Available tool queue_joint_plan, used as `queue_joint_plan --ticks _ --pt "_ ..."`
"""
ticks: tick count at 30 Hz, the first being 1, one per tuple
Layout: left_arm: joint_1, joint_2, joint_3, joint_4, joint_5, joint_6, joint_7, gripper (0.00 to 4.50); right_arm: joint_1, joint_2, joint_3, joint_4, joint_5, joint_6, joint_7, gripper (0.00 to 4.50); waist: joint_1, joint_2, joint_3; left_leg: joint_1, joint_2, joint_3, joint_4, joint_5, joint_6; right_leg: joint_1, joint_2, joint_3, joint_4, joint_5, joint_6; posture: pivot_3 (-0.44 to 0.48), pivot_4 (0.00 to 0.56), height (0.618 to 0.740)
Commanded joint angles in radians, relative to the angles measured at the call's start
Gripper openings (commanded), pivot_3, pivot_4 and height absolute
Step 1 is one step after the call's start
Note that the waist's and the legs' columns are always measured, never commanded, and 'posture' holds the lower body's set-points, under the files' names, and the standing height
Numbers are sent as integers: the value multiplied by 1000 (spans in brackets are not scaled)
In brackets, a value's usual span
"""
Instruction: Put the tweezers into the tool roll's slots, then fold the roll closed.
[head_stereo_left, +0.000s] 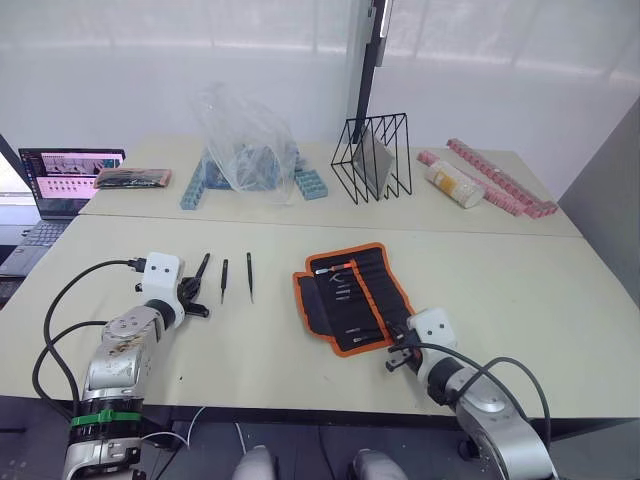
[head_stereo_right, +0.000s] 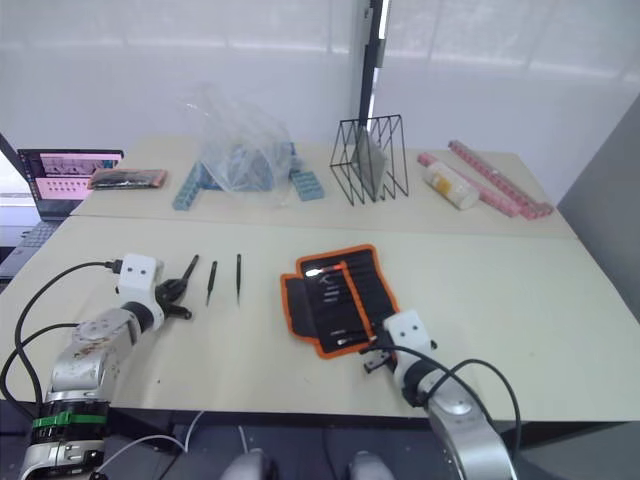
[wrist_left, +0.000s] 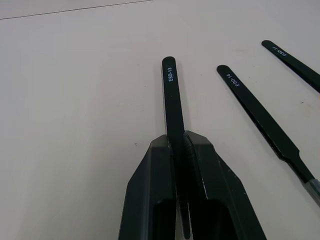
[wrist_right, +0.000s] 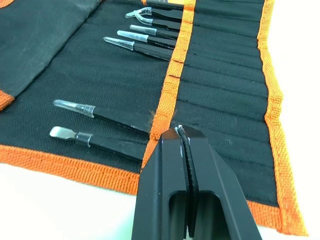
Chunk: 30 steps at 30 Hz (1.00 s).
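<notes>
Loose tweezers (head_stereo_left: 237, 276) lie left of the tool roll (head_stereo_left: 350, 297).

Open tool roll (head_stereo_left: 352, 296) holds several tweezers (wrist_right: 100, 115) in its slots (wrist_right: 220, 100); two lie loose beside it.

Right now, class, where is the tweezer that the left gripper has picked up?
In the left eye view, the held tweezer is clamped in the left gripper over the table's left side, beside two loose tweezers and left of the tool roll.

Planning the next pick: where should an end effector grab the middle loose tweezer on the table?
Grip the ESD-14 tweezer at mid-shaft, coming straight down with fingers across its narrow width. It lies flat, with open table between it and both neighbours: the one held by the left end effector and the other loose tweezer.
</notes>
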Motion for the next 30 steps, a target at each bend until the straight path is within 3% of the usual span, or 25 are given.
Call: queue_joint_plan --ticks 1,13,19,30 --pt "-7 36 30 -92 -7 -13 2 13 25 -1 28 55 -6 31 5 0 1 -2 1 -1 0 0 0 0 0 -1 0 0 0 0 0 0 150 684" --pt "-38 86 -16 -310 -84 52 -101 13 28 5 40 61 -9 27 5 0 2 -5 6 -4 0 0 -3 0 0 -3 -1 -1 -2 0 0 0 150 684" --pt "-139 91 -167 -410 -186 214 -232 13 35 6 43 52 -11 32 4 0 3 -7 7 -4 0 -1 -3 0 0 -3 0 -1 -3 0 0 0 150 684" --pt "-406 114 -615 -331 -88 321 -454 13 38 12 48 27 -17 49 -18 0 -7 -5 8 -4 0 -1 -5 0 0 -3 2 1 -4 0 0 0 150 684"
